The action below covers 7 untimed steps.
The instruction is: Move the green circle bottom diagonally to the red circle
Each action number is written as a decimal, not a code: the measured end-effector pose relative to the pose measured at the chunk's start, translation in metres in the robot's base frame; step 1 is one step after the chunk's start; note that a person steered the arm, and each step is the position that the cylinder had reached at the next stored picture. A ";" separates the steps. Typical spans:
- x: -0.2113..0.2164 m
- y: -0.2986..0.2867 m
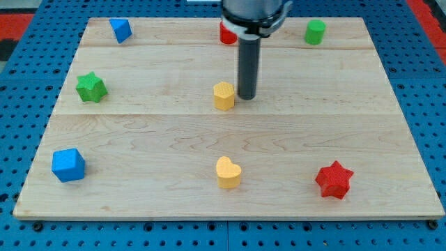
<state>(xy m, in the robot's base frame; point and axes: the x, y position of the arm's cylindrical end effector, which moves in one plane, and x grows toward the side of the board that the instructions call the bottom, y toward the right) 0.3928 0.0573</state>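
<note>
The green circle (315, 32) stands near the view's top right of the wooden board (139, 132). The red circle (227, 33) is at the top centre, partly hidden behind the arm. My tip (247, 96) rests on the board just right of a yellow hexagon block (224, 96), almost touching it. The tip is well below the red circle and far below-left of the green circle.
A blue block (120, 30) sits at the top left, a green star (91, 87) at the left, a blue cube (68, 165) at the bottom left. A yellow heart (228, 172) is at the bottom centre, a red star (334, 180) at the bottom right.
</note>
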 end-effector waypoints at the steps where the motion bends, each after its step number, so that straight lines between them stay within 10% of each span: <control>1: -0.053 0.111; 2: -0.109 0.220; 4: -0.200 0.186; 7: -0.136 0.105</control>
<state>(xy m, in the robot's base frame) 0.2565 0.1624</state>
